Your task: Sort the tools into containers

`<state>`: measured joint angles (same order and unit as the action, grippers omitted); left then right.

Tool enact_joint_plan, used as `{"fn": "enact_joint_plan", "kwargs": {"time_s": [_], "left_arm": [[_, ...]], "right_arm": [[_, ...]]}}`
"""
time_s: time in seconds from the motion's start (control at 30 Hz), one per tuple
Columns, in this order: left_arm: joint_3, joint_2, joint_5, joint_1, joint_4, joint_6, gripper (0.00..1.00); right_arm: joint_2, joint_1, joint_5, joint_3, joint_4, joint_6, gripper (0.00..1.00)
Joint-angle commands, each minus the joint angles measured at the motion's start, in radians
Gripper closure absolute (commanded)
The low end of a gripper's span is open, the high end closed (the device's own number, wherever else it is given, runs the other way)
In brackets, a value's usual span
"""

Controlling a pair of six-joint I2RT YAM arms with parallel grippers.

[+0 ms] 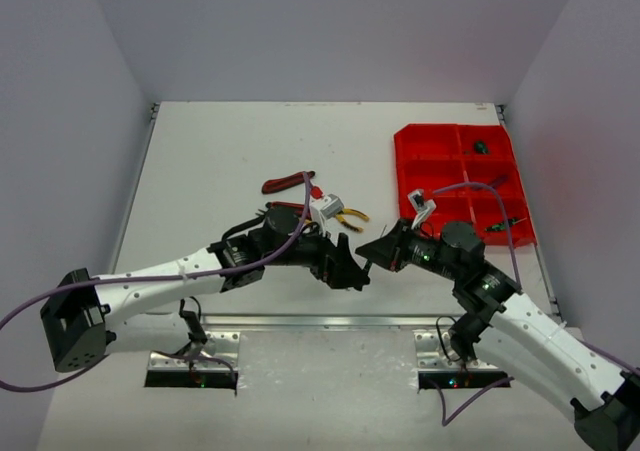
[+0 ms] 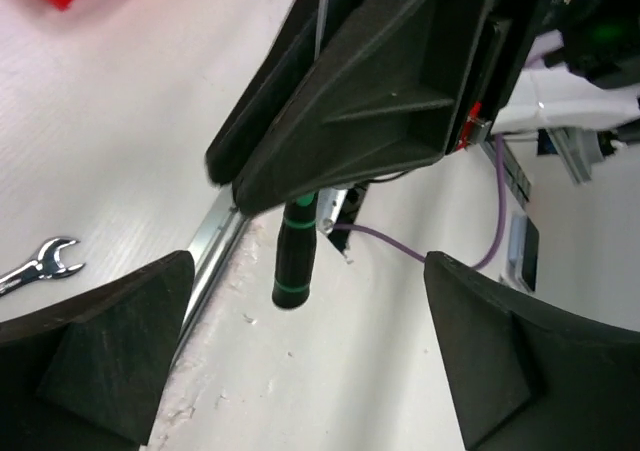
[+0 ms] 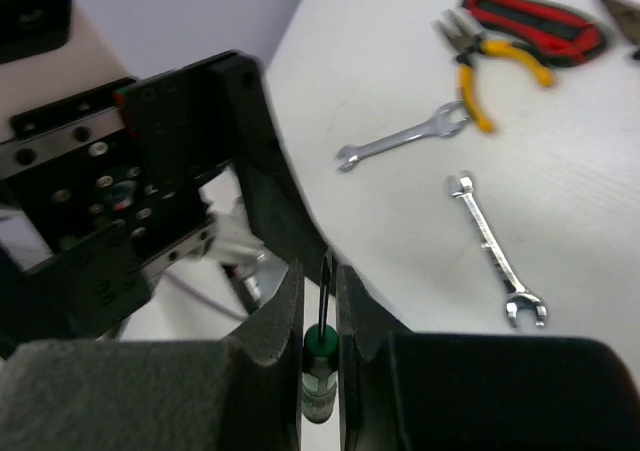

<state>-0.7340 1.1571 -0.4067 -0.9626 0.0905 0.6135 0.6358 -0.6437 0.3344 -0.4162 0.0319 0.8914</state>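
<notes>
A screwdriver with a green-banded black handle (image 3: 320, 366) stands between the fingers of my right gripper (image 3: 320, 291), which is shut on it. Seen from the left wrist, its handle (image 2: 296, 256) hangs below the right gripper's fingers (image 2: 370, 101). My left gripper (image 2: 310, 311) is open around that handle and does not touch it. Both grippers meet high over the table's near middle: left gripper (image 1: 350, 271), right gripper (image 1: 368, 249). The red tray (image 1: 402, 151) lies at the far right, with small tools in its compartments (image 1: 500, 226).
Two silver wrenches (image 3: 400, 139) (image 3: 495, 251), yellow-handled pliers (image 3: 480, 61) and a red-black utility knife lie on the table beyond the grippers. Another wrench (image 2: 40, 266) shows at the left. A metal rail (image 1: 300, 321) runs along the near edge.
</notes>
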Motion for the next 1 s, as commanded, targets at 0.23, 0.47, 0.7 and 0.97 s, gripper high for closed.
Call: {"fn": "enact_joint_plan", "kwargs": {"time_s": [0.23,0.47,0.7,0.97], "left_arm": [[-0.227,-0.219,0.813,-0.004,-0.751,0.015,0.0],[-0.173,-0.383,0.832,-0.004,-0.817,-0.105,0.0],[-0.112,-0.425,0.774,-0.004,-0.762,-0.113,0.0],[-0.096,-0.443,0.723,-0.005,-0.735,-0.132,0.0]], "right_arm": [[0.172,0.34,-0.768,-0.269,-0.475,-0.26,1.0],[0.39,0.883,-0.634,-0.332,-0.423,-0.237,1.0],[0.542,0.97,-0.77,-0.416,-0.335,-0.195,1.0],[0.718,0.974,-0.787,-0.526,-0.297,-0.214,1.0]]}}
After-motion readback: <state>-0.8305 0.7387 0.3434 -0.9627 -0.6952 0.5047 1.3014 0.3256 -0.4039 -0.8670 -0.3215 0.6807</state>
